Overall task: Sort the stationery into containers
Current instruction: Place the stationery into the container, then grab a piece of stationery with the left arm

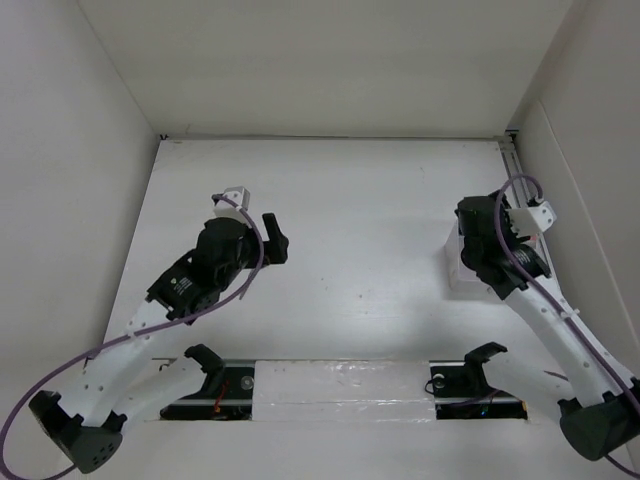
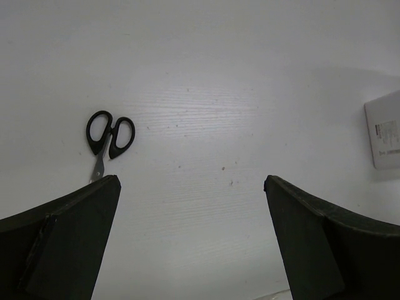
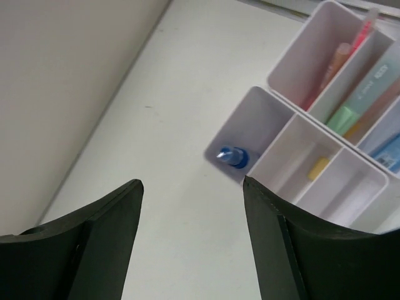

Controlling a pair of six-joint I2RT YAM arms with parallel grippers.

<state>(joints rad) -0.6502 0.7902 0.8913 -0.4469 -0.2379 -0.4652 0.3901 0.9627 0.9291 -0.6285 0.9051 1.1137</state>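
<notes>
The glue bottle [image 3: 231, 156] stood in its own box of the organiser [image 3: 294, 56], and the right gripper [image 3: 190, 187] hung over it, jaws apart and empty. The scissors [image 2: 110, 135] lay on the table [image 2: 219, 94], so the left gripper [image 2: 190, 184] hung wide open, probably to grab them

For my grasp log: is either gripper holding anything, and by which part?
Nothing is held. The right gripper is open, with the glue bottle free in a compartment; the left gripper is open and empty.
</notes>
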